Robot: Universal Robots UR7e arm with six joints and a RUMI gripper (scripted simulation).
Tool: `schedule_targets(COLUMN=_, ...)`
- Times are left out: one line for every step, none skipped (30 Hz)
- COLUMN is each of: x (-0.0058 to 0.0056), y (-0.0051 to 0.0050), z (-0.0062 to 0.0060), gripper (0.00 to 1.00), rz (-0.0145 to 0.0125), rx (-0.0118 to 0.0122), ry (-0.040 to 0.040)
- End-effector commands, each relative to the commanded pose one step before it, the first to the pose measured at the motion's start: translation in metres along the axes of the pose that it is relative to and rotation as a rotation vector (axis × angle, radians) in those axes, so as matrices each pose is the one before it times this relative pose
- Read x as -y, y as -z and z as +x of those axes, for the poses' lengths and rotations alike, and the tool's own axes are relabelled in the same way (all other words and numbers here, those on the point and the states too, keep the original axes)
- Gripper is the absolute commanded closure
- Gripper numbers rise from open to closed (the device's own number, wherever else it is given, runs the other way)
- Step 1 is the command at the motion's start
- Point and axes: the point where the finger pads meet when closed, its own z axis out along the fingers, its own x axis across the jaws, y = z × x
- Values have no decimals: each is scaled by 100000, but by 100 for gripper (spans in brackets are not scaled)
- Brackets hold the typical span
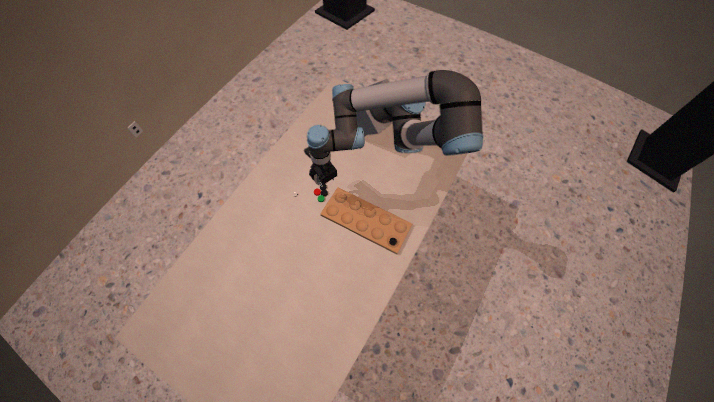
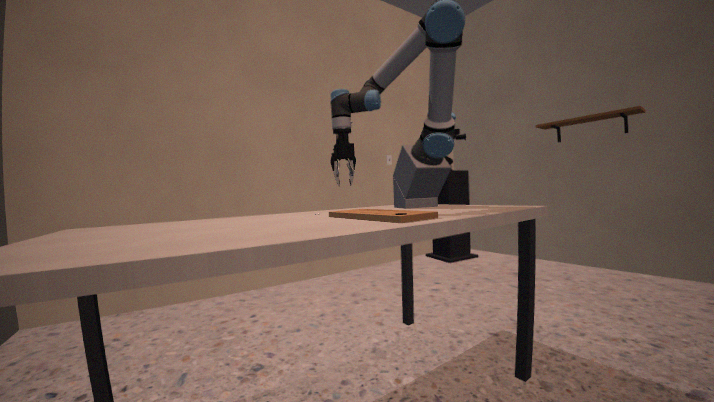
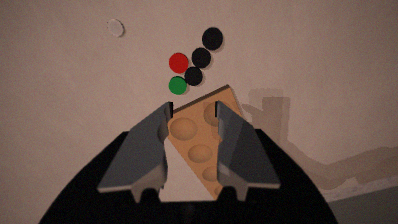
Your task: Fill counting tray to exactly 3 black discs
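The wooden counting tray [image 1: 367,220] lies on the table with two rows of round pockets. One black disc [image 1: 393,241] lies in its near right corner pocket. In the wrist view three loose black discs [image 3: 201,57] lie in a slanted line on the table just past the tray's corner [image 3: 200,145]. A red disc [image 3: 178,62] and a green disc [image 3: 177,85] touch them on the left. My gripper [image 3: 194,102] hangs well above the table over the tray's end near the discs. It also shows in the exterior view [image 2: 343,180]. Its fingers stand partly apart with nothing between them.
A small white disc [image 3: 115,27] lies alone on the table left of the cluster. The robot base [image 2: 417,187] stands behind the tray at the table's far end. A wall shelf [image 2: 590,119] is off to the right.
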Motion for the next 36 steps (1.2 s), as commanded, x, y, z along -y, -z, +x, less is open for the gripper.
schedule_targets(x=50, y=-522, z=87, gripper=72, rz=-2446, rx=1462, ry=-7387)
schedule_targets(x=7, y=-66, z=22, gripper=72, rz=-379, rx=89, ry=-980)
schedule_targets(x=6, y=-57, z=19, gripper=72, rz=-332, rx=76, ry=-857)
schedule_targets(x=5, y=-49, z=17, gripper=72, rz=-287, rx=64, ry=-739)
schedule_targets(x=5, y=-42, z=14, gripper=72, rz=-244, rx=54, ry=-628)
schedule_targets(x=4, y=-35, z=12, gripper=72, rz=-204, rx=44, ry=-524)
schedule_targets(x=3, y=-28, z=10, gripper=72, rz=-166, rx=36, ry=-427)
schedule_targets(x=3, y=-22, z=8, gripper=72, rz=-132, rx=28, ry=-339)
schedule_targets(x=2, y=-17, z=6, gripper=72, rz=-101, rx=21, ry=-259)
schedule_targets(x=1, y=-12, z=4, gripper=72, rz=-74, rx=15, ry=-189)
schedule_targets(x=0, y=-9, z=3, gripper=72, rz=-50, rx=8, ry=-127)
schedule_targets(x=-12, y=-19, z=11, gripper=72, rz=-23, rx=-26, ry=-44)
schedule_targets(x=-12, y=-2, z=-11, gripper=72, rz=2, rx=3, ry=11)
schedule_targets(x=0, y=0, z=0, gripper=72, rz=0, rx=0, ry=0)
schedule_targets(x=0, y=0, z=0, gripper=72, rz=0, rx=0, ry=0)
schedule_targets(x=-37, y=72, z=-104, gripper=72, rz=107, rx=166, ry=203)
schedule_targets(x=0, y=13, z=-15, gripper=72, rz=26, rx=22, ry=23)
schedule_targets(x=1, y=0, z=-1, gripper=72, rz=11, rx=-6, ry=2)
schedule_targets(x=3, y=-28, z=10, gripper=72, rz=0, rx=-34, ry=-8)
schedule_targets(x=4, y=-71, z=21, gripper=72, rz=-11, rx=-75, ry=-14)
schedule_targets(x=-8, y=-110, z=34, gripper=72, rz=-12, rx=-100, ry=2)
schedule_targets(x=-24, y=-153, z=45, gripper=72, rz=-4, rx=-111, ry=38)
schedule_targets(x=-1, y=-179, z=39, gripper=72, rz=-27, rx=-71, ry=-41)
schedule_targets(x=6, y=-195, z=-5, gripper=72, rz=-7, rx=-6, ry=-21)
schedule_targets(x=11, y=-230, z=-21, gripper=72, rz=18, rx=10, ry=-5)
schedule_targets(x=12, y=-276, z=-22, gripper=72, rz=20, rx=11, ry=-6)
schedule_targets(x=12, y=-320, z=-22, gripper=72, rz=21, rx=13, ry=-6)
schedule_targets(x=12, y=-362, z=-20, gripper=72, rz=22, rx=13, ry=-6)
schedule_targets(x=12, y=-401, z=-17, gripper=72, rz=21, rx=14, ry=-6)
schedule_targets(x=10, y=-435, z=-11, gripper=72, rz=19, rx=14, ry=-6)
schedule_targets(x=0, y=0, z=0, gripper=72, rz=0, rx=0, ry=0)
schedule_targets(x=0, y=0, z=0, gripper=72, rz=0, rx=0, ry=0)
schedule_targets(x=8, y=-465, z=-4, gripper=72, rz=16, rx=13, ry=-5)
schedule_targets(x=6, y=-490, z=5, gripper=72, rz=12, rx=12, ry=-4)
schedule_targets(x=3, y=-508, z=15, gripper=72, rz=8, rx=11, ry=-3)
schedule_targets(x=0, y=-521, z=25, gripper=72, rz=3, rx=9, ry=-1)
